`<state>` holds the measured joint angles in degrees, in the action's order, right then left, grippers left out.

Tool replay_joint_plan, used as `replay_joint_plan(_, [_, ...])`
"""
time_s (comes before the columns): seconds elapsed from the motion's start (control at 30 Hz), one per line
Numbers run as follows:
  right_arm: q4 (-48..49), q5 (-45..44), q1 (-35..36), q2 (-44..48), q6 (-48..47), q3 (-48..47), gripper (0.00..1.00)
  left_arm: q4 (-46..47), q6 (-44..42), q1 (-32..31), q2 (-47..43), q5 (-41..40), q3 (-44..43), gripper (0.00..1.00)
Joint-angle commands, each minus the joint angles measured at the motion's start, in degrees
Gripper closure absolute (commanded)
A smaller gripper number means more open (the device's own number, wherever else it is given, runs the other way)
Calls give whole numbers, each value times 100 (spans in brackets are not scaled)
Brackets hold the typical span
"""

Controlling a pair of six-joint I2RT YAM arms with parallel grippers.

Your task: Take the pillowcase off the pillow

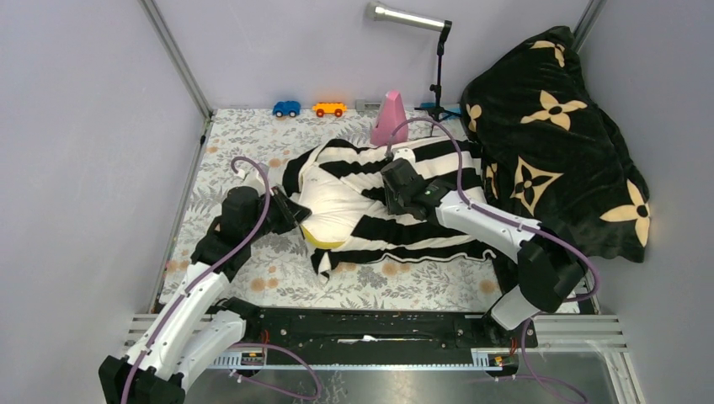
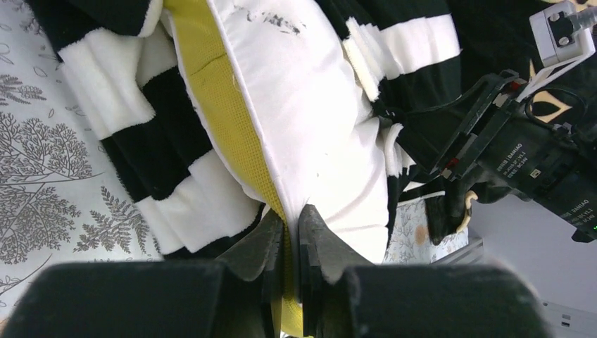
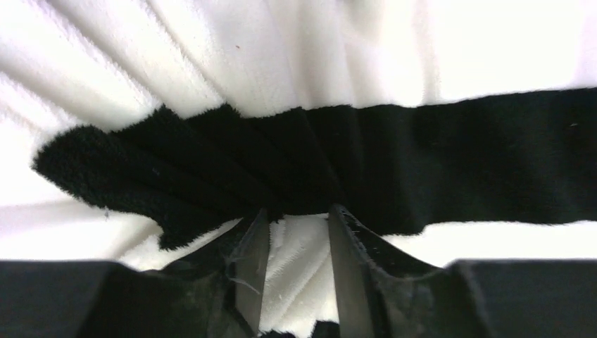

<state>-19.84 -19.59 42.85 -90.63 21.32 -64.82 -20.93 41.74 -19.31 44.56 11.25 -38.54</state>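
The pillow (image 1: 333,202) lies mid bench (image 1: 244,139), its 9 o'clock end bared and the rest inside the striped pillowcase (image 1: 421,231). At 9 o'clock the left jaws clamp the pillow's yellow edge. Toward 2 o'clock the right jaws pinch a bunched pillowcase fold.

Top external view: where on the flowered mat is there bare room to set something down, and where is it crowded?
Free: the mat strip between the pillowcase and the base rail, and the far-left corner beside the blue toy car. Crowded: the centre under the pillow, the right side under the blanket, the far edge around the pink cone.
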Motion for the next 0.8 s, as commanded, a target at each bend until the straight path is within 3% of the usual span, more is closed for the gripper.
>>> replay_joint_plan(0.0, [-250, 243, -152, 526, -346, 96, 48, 466, -226, 82, -276, -238, -280, 100])
replay_joint_plan(0.13, [-203, 895, -54, 888, -298, -178, 37, 768, -102, 77, 24, 332, -182, 100])
replay_joint_plan(0.23, [-385, 956, 124, 928, -407, -472, 16, 921, -98, 77, 26, 537, -195, 100])
replay_joint_plan(0.33, [-409, 992, 431, 818, -580, -739, 3, 1159, -143, 77, 2, 926, -209, 100])
replay_joint_plan(0.6, [-791, 872, 790, -55, -639, -1552, 0, 1264, -93, 59, 88, 1273, -438, 100])
replay_joint_plan(0.77, [-1164, -231, 799, -316, -435, -1167, 0, 660, -161, 64, 6, 352, -875, 100])
